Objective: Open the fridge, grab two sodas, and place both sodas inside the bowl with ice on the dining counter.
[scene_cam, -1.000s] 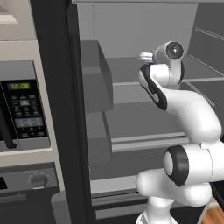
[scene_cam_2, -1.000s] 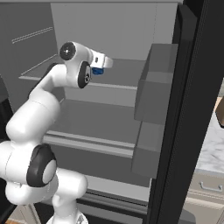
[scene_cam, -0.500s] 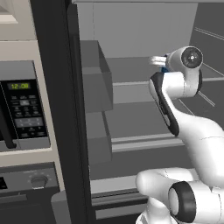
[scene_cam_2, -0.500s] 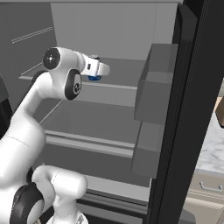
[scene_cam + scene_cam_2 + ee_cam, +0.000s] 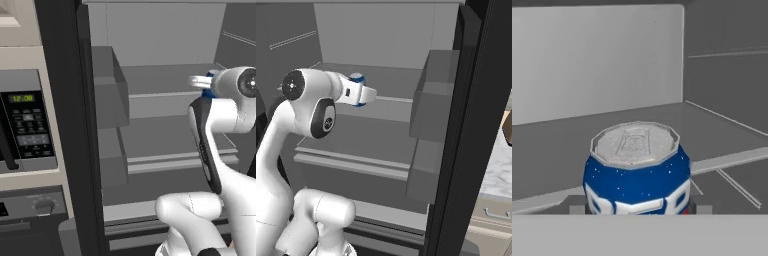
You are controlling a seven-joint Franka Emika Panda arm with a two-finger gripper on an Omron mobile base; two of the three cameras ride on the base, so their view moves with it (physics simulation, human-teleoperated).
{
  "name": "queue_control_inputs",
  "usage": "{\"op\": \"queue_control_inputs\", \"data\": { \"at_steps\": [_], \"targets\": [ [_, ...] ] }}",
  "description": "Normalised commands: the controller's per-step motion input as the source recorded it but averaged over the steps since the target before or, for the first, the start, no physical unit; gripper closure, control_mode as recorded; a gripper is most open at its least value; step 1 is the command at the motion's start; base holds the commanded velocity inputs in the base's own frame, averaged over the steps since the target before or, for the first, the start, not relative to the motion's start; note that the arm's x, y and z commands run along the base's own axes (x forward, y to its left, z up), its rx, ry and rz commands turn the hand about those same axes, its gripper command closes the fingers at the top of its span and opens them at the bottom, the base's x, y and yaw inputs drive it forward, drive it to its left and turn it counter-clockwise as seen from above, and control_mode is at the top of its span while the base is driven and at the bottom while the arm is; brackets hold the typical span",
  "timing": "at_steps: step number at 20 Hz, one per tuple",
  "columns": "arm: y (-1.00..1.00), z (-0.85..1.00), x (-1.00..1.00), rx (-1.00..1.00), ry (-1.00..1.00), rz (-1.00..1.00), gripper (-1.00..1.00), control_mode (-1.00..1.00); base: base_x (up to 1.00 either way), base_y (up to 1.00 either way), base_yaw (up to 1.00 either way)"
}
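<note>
The fridge (image 5: 165,107) stands open, its grey shelves bare. My gripper (image 5: 368,93) hangs in front of the upper shelf, shut on a blue and white soda (image 5: 357,78). In the hand view the soda (image 5: 637,175) sits upright between the dark fingertips (image 5: 703,208), silver top facing the camera. From the left base view a bit of blue soda (image 5: 211,92) shows behind the gripper (image 5: 200,81). The bowl with ice is out of view.
The black fridge door (image 5: 65,125) with grey bins (image 5: 107,85) stands left of the arm, and a second door (image 5: 476,125) with bins (image 5: 431,100) stands right. A microwave (image 5: 27,125) sits left of the fridge. Marble top (image 5: 501,170) shows far right.
The hand has drawn back a little from the fridge's rear wall and lowered, carrying the soda with it. The forearm and elbow have swung outward. The grip has not changed.
</note>
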Motion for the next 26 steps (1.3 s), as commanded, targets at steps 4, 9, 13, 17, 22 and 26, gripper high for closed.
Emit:
{"op": "queue_control_inputs", "data": {
  "at_steps": [4,9,13,17,22,26],
  "targets": [
    [-0.1,0.09,-1.0,0.0,0.13,-0.04,1.0,-1.0,0.0,0.0,0.0],
    [-0.01,0.02,-0.97,-0.01,0.14,-0.01,1.0,-1.0,0.0,0.0,0.0],
    [0.03,0.0,-0.8,0.0,0.13,0.0,1.0,-1.0,0.0,0.0,0.0],
    [0.23,0.0,-0.69,0.0,0.02,0.0,1.0,-1.0,0.0,0.0,0.0],
    [0.25,0.0,-0.59,0.0,-0.01,0.0,1.0,-1.0,0.0,0.0,0.0],
    [0.03,0.0,-0.91,0.0,-0.04,-0.03,1.0,-1.0,0.0,0.0,0.0]
  ]
}}
